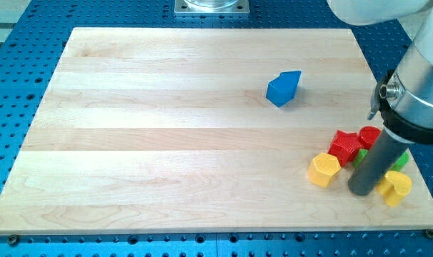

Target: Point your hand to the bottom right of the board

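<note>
Board (166, 135) corner, bottom right of the view: my tip (361, 191) rests here, as the task asks. No jaws, only a rod. Yellow hexagon (324, 170) left of tip; red star (344, 145) above; yellow block (396, 187) right; green block (361, 154) partly hidden behind the rod. Blue block (283, 88) well apart.

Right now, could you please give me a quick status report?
My tip down at board bottom right. Amid cluster: yellow hexagon left, yellow block right, red blocks above. Blue block far off.

One block (284, 88) sits apart — upper right; rest (324, 170) clustered at btm right.
</note>
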